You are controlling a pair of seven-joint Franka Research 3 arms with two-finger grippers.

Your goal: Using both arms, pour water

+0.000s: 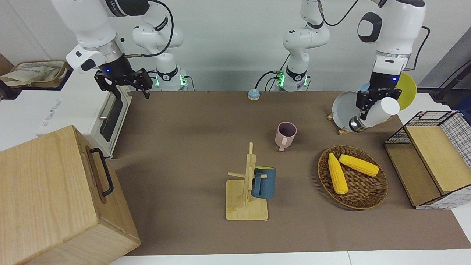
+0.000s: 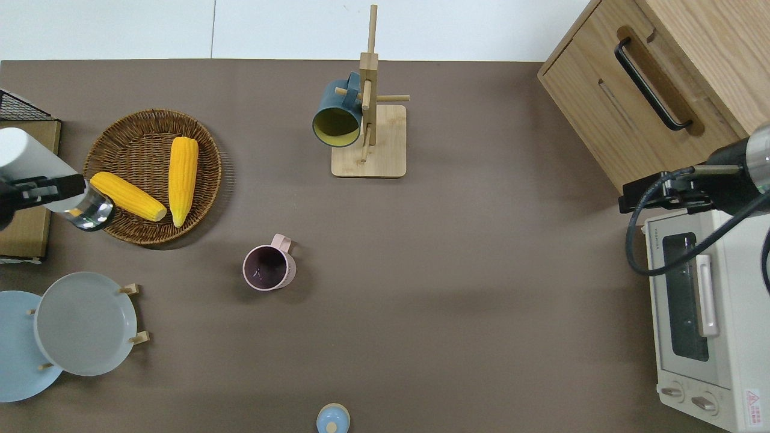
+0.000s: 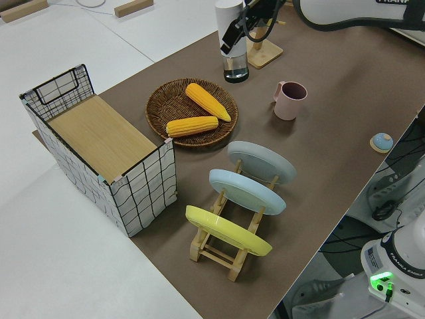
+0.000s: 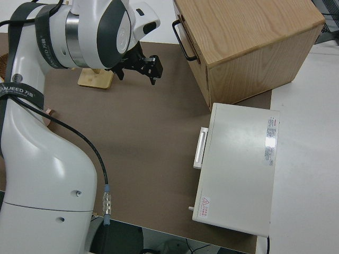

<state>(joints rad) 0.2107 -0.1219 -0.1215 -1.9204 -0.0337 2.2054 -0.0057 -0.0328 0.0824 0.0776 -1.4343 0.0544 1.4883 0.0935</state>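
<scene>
The left hand grips a white bottle, tilted, its clear end low, held over the tabletop at the rim of the wicker basket. In the overhead view the pink mug, upright and open, lies at about 4 o'clock from the bottle. The left arm is clearly nearer it. The right hand, fingers spread and holding nothing, hangs by the toaster oven.

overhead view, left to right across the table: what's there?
Plates on rack → wicker basket with corn → pink mug → blue mug on wooden stand → wooden box → toaster oven.
</scene>
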